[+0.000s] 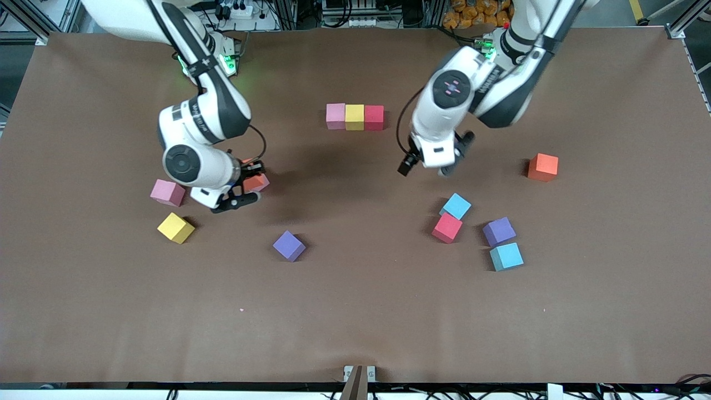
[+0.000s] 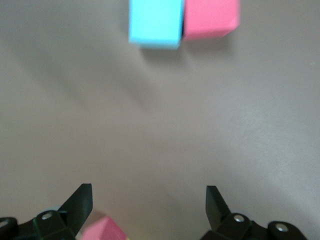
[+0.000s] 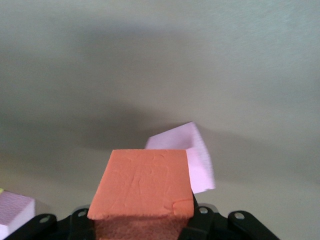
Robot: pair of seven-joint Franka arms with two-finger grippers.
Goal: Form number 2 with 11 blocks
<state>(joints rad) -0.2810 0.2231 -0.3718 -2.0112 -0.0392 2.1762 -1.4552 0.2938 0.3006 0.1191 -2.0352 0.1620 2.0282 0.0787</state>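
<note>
Right tool [image 1: 248, 188] clamped on an orange block [image 1: 256, 181], up over the counter [image 1: 355, 311] beside the pink block [image 1: 168, 192]. Left tool [image 1: 444, 166] hanging with fingers [image 2: 80, 202] spread wide, nothing between them, over bare counter just above the light blue block [image 1: 456, 206] and red block [image 1: 447, 228]. Farther from the camera than that pair, a pink-yellow-red row [image 1: 355, 116], cubes touching

Your right end effector [image 1: 251, 186] is clamped on an orange block [image 3: 143, 185], its wrist bent low toward the worktop [image 1: 355, 311]. Your left end effector [image 2: 149, 200] hangs with fingers [image 2: 80, 200] spread wide, holding nothing, wrist pointing down.
</note>
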